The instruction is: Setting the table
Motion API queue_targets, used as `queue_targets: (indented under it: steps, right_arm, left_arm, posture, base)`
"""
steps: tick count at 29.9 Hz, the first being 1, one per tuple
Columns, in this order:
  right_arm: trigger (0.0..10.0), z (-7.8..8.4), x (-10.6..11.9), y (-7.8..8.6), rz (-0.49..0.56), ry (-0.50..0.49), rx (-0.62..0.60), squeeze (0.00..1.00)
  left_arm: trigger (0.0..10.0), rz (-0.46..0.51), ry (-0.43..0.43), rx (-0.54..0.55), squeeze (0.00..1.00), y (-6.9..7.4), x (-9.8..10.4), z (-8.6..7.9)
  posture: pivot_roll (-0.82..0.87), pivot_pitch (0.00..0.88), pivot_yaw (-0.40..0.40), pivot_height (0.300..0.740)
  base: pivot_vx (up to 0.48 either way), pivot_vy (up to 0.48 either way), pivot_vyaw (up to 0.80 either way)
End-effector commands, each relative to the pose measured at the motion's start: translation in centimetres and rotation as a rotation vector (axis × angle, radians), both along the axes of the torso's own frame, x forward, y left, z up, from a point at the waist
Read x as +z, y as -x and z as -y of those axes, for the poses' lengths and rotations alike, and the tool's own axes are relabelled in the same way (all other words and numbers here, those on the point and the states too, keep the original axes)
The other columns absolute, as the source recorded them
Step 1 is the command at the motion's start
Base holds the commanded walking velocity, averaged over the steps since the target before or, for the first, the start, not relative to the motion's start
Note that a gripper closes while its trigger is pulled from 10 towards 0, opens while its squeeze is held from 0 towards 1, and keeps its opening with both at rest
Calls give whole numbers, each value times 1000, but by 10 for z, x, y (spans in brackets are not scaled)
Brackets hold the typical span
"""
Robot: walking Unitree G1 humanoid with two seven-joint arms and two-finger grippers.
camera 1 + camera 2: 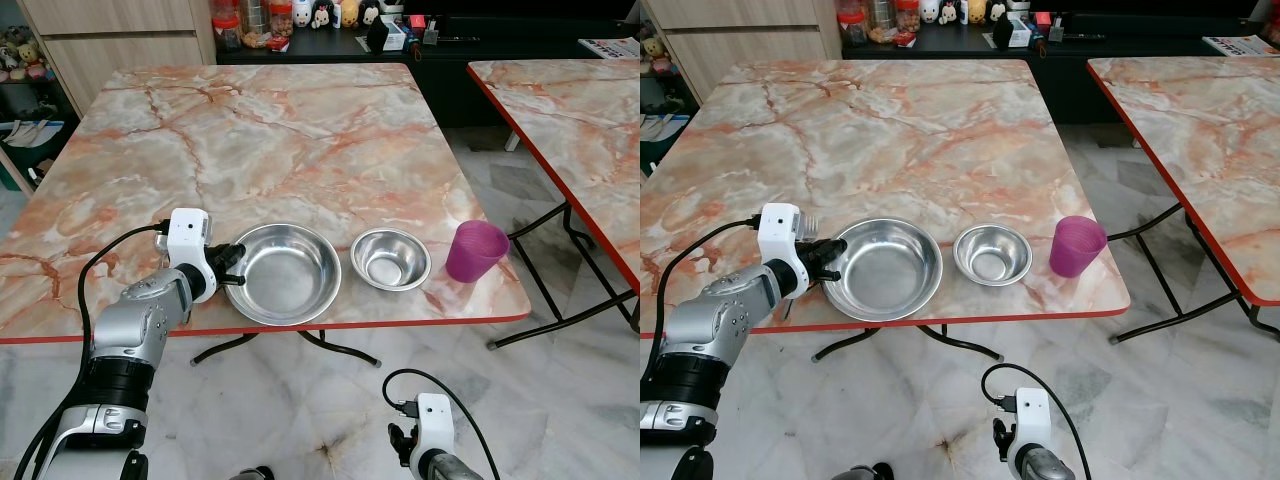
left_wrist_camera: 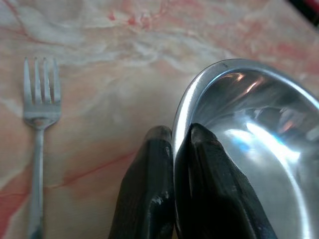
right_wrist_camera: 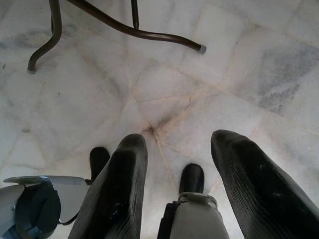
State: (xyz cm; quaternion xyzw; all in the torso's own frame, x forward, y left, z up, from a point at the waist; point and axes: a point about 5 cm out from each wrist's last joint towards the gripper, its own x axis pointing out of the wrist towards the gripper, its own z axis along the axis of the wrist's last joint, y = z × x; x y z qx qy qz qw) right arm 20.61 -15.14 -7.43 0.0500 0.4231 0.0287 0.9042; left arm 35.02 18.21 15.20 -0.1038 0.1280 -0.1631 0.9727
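Left gripper point(image 1: 232, 266) pinched on near-left rim of the large steel bowl point(image 1: 284, 272), 1 finger inside the rim and 1 outside, seen clearly in left wrist view where the fingers point(image 2: 209, 189) straddle the edge; right gripper point(image 3: 177, 199) hangs idle below table height, fingers spread apart over the tiled floor point(image 3: 239, 69), holding nothing. Large steel bowl sits flat near the front edge of the marble table point(image 1: 300, 130), toward the robot's left. Fork point(image 2: 39, 129) lies on the tabletop just beside the bowl on its outer side, tines pointing away from the robot, apart from the bowl, not touching. Small steel bowl point(image 1: 390, 259) just to the right of the big one, near but apart. Purple cup point(image 1: 475, 250) upright further right, close to the table's front right corner. Far part of the table bare; second marble table point(image 1: 570, 110) stands off to the right; dark shelf with small toys and jars point(image 1: 330, 15) at the back. Judgement: partway, 4 items already on the table in a row along the front; bowl probably being placed or nudged into position, release and final tidy-up of spacing left to do
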Motion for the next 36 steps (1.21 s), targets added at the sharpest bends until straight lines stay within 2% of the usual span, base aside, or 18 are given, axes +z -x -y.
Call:
queue_targets:
  steps: [1,4,5,6,7,14,16,17,18,19,22,23,24,25,31,33,34,36]
  right_arm:
    - [10000,2,-1,1,-10,-6,-17,0]
    - [10000,2,-1,1,-10,-7,-18,0]
    - [10000,3,-1,1,-10,-4,-17,0]
    - [10000,3,-1,1,-10,-3,-16,0]
    - [10000,3,-1,1,-11,-2,-12,0]
    - [10000,-1,-1,2,-13,-6,7,0]
    - [10000,-2,-1,1,-13,-8,9,0]
    - [10000,-2,-1,1,-12,-8,12,0]
    - [10000,-2,-1,1,-12,-8,14,0]
    - [10000,-2,-1,0,-11,-8,17,0]
    - [10000,-2,0,0,-10,-6,22,0]
    - [10000,-2,0,0,-9,-3,30,0]
    - [10000,-2,0,0,-9,-3,30,0]
    - [10000,-2,0,-1,-9,0,34,0]
    - [10000,-1,2,-4,0,-1,33,0]
    - [10000,-1,2,-5,4,-2,29,0]
    - [10000,0,3,-5,5,-1,26,0]
    - [10000,1,3,-5,7,0,20,0]
  left_arm:
    - [0,29,55,5,0,-2,9,0]
    - [0,32,67,7,0,-2,10,0]
    - [0,68,176,39,0,-1,19,-6]
    - [0,107,242,68,0,0,25,-12]
    - [0,131,266,84,0,0,28,-17]
    - [0,192,367,214,0,2,39,-43]
    - [0,231,394,244,0,3,45,-49]
    - [314,303,432,294,0,5,55,-60]
    - [314,333,447,317,0,6,59,-65]
    - [10000,395,464,386,0,8,67,-78]
    - [10000,485,460,519,0,15,79,-103]
    - [10000,529,433,617,0,21,84,-121]
    - [10000,529,433,617,0,21,84,-121]
    - [10000,552,482,704,0,28,85,-139]
    - [10000,626,440,994,0,55,79,-185]
    - [10000,592,389,1035,0,59,70,-192]
    - [10000,562,329,1024,0,59,63,-191]
    - [10000,529,314,1000,0,58,51,-182]
  posture:
    - [157,115,-13,731]
    - [157,115,-13,731]
    - [162,114,-15,731]
    - [166,113,-16,731]
    - [171,113,-17,731]
    - [186,99,-20,731]
    - [187,98,-20,731]
    - [188,93,-22,731]
    - [188,92,-22,731]
    - [191,86,-24,731]
    - [196,80,-26,731]
    - [200,77,-27,731]
    - [200,77,-27,731]
    - [201,75,-29,731]
    - [203,88,-38,731]
    - [206,97,-40,731]
    - [207,98,-41,731]
    - [201,111,-42,731]
  base:
    - [0,0,0]
    - [0,0,0]
    - [0,0,0]
    - [0,0,0]
    - [0,0,0]
    - [0,0,0]
    - [0,0,0]
    - [0,0,0]
    - [0,0,0]
    - [0,0,0]
    - [0,0,0]
    - [0,0,0]
    - [0,0,0]
    - [0,0,0]
    - [0,0,0]
    - [0,0,0]
    - [0,0,0]
    - [0,0,0]
